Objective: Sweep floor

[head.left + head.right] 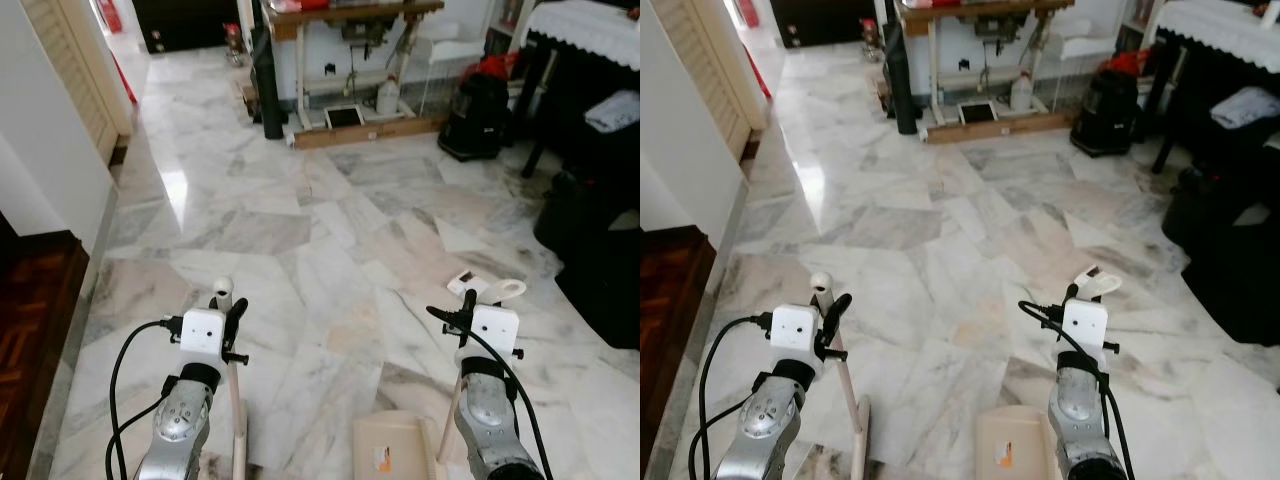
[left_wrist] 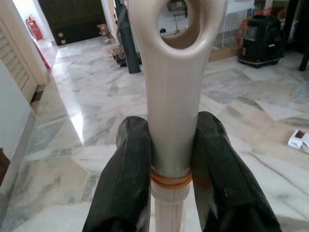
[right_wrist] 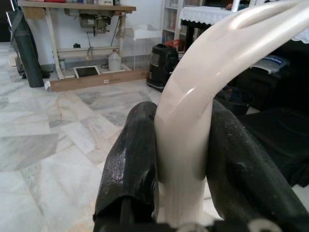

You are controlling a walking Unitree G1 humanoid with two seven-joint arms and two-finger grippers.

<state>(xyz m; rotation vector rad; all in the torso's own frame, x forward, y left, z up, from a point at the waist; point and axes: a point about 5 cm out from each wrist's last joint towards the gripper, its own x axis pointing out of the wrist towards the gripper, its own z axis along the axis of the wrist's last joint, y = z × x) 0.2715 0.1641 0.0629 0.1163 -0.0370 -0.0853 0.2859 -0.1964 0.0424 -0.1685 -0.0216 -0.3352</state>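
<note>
Item, nearest: my left gripper (image 2: 171, 159) is clamping both black fingers (image 2: 126, 174) against the upper end of the broom handle (image 2: 174, 111), just above its orange band (image 2: 170, 181), the hanging loop standing clear above my fingertips. In the left eye view that handle (image 1: 236, 400) is running down the lower left of the frame to the bottom edge.

Item: my right gripper (image 3: 181, 159) is squeezing shut on the curved cream dustpan handle (image 3: 193, 116), pads touching it on both sides. In the left eye view the handle's looped tip (image 1: 505, 290) is showing at lower right, and the dustpan tray (image 1: 392, 445) is resting on the floor at bottom centre, between my two arms.

Item, ahead: the marble floor (image 1: 330, 230) is spreading across the middle of the frame. A small white box (image 1: 464, 281) is lying just beside the dustpan handle's tip.

Item, edges: dark wood flooring (image 1: 30, 320) and a white wall (image 1: 40, 150) are bounding the left; dark bags (image 1: 600, 260) are crowding the right edge.

Item, farthest: a wooden table (image 1: 350, 15) with a white jug (image 1: 388, 97) under it is standing at top centre, a black vacuum (image 1: 478, 115) at upper right beside it.
</note>
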